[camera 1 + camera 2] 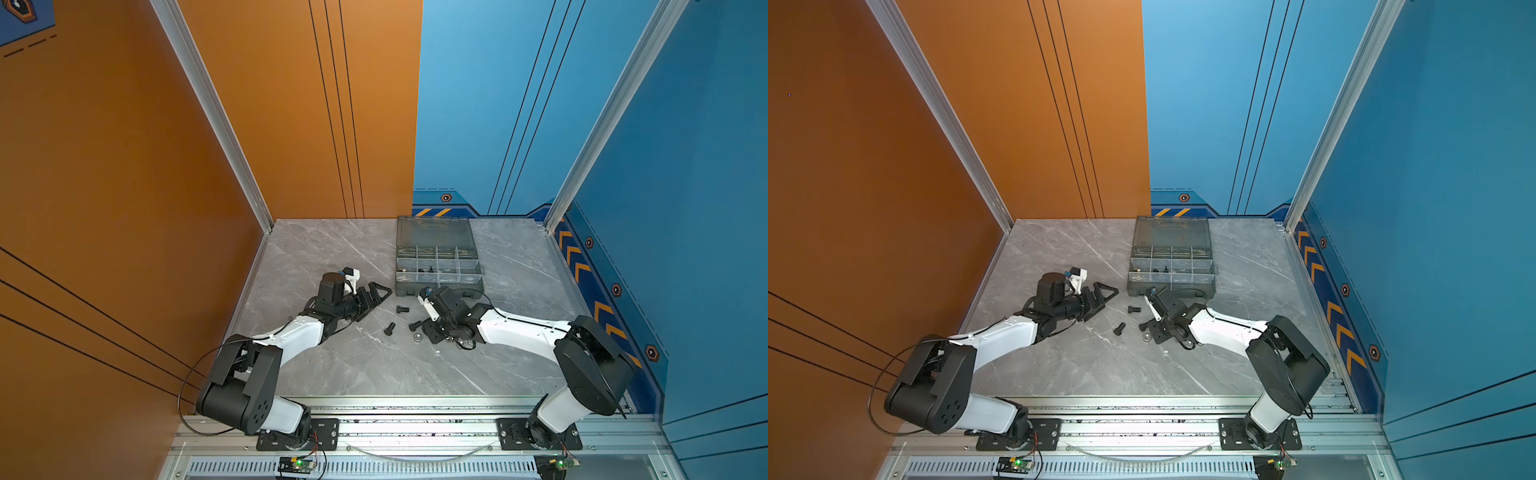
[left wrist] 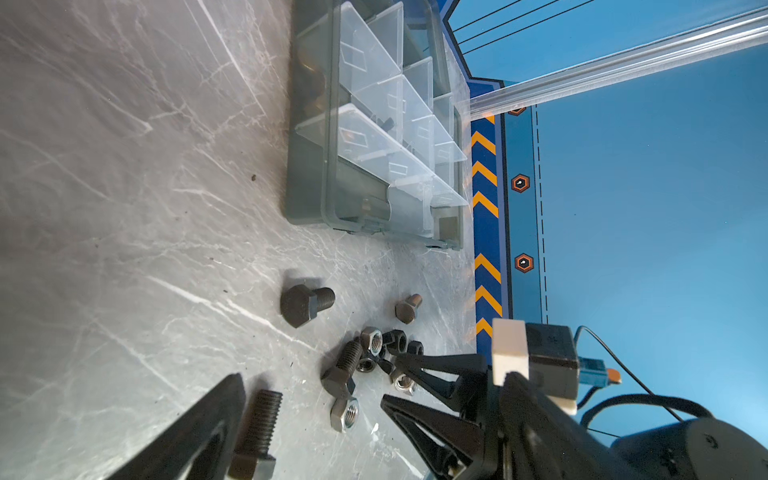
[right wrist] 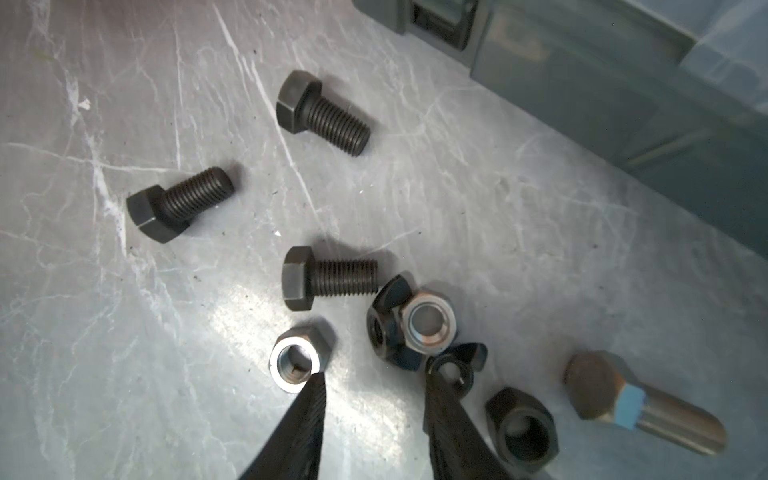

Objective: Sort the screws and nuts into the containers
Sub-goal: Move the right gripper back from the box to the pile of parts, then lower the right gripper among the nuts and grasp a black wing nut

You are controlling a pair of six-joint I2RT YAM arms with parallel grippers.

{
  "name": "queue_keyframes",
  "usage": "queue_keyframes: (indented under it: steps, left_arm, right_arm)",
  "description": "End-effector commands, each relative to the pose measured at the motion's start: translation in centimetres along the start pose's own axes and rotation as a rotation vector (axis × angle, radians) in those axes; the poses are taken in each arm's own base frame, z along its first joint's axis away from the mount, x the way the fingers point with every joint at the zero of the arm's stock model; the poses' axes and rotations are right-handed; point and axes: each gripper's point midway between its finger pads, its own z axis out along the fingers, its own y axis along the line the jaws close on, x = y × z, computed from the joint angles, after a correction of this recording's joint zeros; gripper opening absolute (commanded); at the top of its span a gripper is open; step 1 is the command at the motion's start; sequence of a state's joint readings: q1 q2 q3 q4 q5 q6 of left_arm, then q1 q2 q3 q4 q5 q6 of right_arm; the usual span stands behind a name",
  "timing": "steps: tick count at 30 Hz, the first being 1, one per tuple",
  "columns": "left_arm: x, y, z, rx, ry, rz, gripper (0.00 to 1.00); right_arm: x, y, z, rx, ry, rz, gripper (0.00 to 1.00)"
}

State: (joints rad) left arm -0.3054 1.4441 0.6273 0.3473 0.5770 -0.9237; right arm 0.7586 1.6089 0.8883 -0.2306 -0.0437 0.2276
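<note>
Three black screws [image 3: 322, 112] [image 3: 178, 201] [image 3: 328, 276] lie loose on the marble table. Beside them is a cluster of nuts: a silver nut [image 3: 297, 359], another silver nut [image 3: 428, 324] against a black winged nut [image 3: 384, 328], and a black nut [image 3: 521, 428]. A silver screw [image 3: 640, 399] lies at the cluster's edge. My right gripper [image 3: 376, 378] [image 1: 426, 332] stands open just above the table, bare marble between its tips, one tip at the silver nut's rim. My left gripper [image 1: 376, 301] [image 2: 374, 378] is wide open and holds nothing, left of the pile. The containers are compartments of the grey case [image 1: 440, 286].
The case's lid [image 1: 434, 230] lies open toward the back wall. A few small parts sit in the middle-row compartments [image 1: 430, 269]. The blue side wall [image 1: 602, 291] stands to the right of the case, the orange wall [image 1: 124, 249] to the left.
</note>
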Motion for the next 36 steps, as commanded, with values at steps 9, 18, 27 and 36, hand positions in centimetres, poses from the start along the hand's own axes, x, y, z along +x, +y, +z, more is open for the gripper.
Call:
queue_keyframes:
  steps: [9,18,27,36]
  left_arm:
    - [1.0,0.2,0.8,-0.025,0.014,0.05,0.98]
    - [1.3,0.0,1.4,-0.026,0.029,0.05,0.98]
    - [1.5,0.0,2.1,-0.032,0.041,0.051,0.98]
    - [1.4,-0.2,2.1,-0.034,0.036,0.056,0.98]
  right_arm:
    - [0.3,0.3,0.9,-0.044,-0.023,0.05,0.42]
    - [0.2,-0.2,1.1,-0.062,-0.05,0.073,0.42]
    - [-0.5,-1.1,1.7,-0.103,-0.061,0.128,0.41]
    - [-0.3,-0.7,1.8,-0.127,-0.05,0.131,0.4]
